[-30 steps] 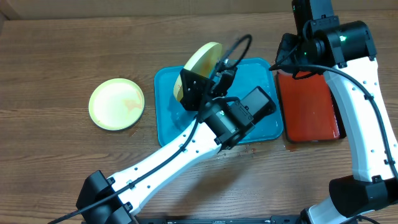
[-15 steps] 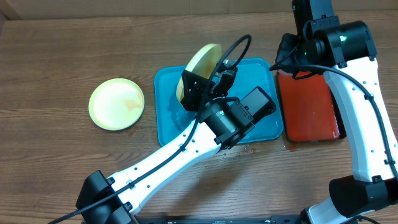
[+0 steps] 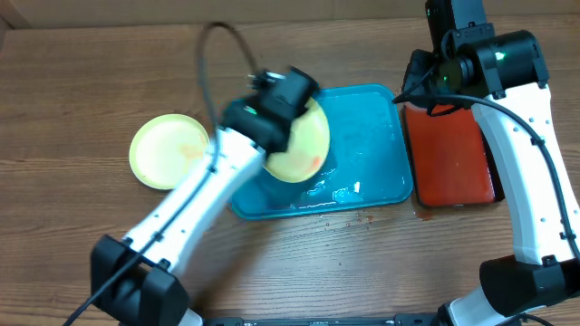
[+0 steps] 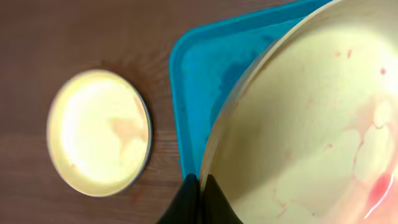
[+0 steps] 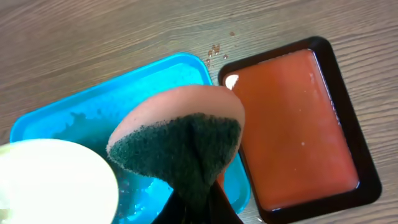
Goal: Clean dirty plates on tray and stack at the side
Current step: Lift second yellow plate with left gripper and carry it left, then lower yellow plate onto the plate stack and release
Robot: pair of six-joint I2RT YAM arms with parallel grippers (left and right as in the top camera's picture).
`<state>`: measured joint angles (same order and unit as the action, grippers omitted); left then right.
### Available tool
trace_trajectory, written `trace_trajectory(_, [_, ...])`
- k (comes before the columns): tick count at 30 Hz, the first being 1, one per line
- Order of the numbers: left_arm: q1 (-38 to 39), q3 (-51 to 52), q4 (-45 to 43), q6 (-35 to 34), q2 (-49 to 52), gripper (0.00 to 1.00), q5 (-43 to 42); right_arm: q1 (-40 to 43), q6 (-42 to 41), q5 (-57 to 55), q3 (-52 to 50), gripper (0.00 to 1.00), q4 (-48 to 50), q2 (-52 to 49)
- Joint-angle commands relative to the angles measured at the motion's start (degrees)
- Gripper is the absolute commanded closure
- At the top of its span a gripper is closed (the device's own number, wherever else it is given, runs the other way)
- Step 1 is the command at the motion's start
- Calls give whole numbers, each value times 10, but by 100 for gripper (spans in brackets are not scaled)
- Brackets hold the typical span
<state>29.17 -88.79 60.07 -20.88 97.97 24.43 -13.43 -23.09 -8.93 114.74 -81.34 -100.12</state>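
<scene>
Left end effector: clenched on rim of yellow-green plate. Plate face shows faint red smears and sits over left half of turquoise tray.
Second yellow-green plate: flat on worktop, just left of tray, not touching it.
Right end effector: grasping sponge, green face toward camera, above tray's right end.
Red tray: just beside turquoise tray, on right.
</scene>
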Motion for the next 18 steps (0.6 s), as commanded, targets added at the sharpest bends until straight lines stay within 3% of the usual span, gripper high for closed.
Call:
trace_trajectory(1, [-95, 2, 1, 12, -9, 96, -158, 4, 4, 0, 8, 96, -1, 10])
trace_trajectory(10, [-348, 44, -23, 16, -8, 96, -276, 4, 4, 0, 8, 96, -1, 10])
trace_trajectory(18, [-507, 175, -134, 13, -8, 96, -356, 4, 4, 0, 8, 96, 0, 10])
